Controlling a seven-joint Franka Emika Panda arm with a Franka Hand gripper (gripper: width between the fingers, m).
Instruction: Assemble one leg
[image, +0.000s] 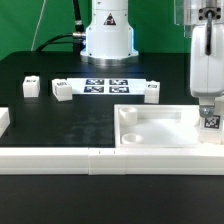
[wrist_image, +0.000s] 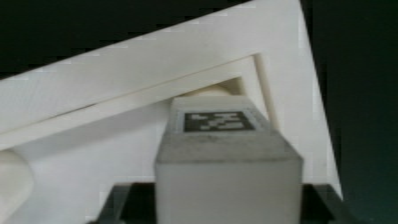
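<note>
The two-finger gripper (image: 209, 115) is closed on the small white plastic leg block (wrist_image: 221, 150) bearing a square marker tag, at the corner of the large white square tray-like panel (image: 150, 130). Keep the leg vertical, centre it over the corner hole, then lower gently.

The leg (wrist_image: 221, 150) looks like matt white plastic, smooth on its faces, with a printed black-and-white tag on the side. The square panel (image: 160, 128) has the same smooth, slightly satin white plastic look, as do the border rails (image: 60, 158) and the 3 loose legs (image: 62, 91) farther back. The table (image: 40, 120) is a matt black surface, without shine. The marker board (image: 106, 86) appears flat, matt white. The arm (image: 203, 60) has a glossy white shell.
</note>
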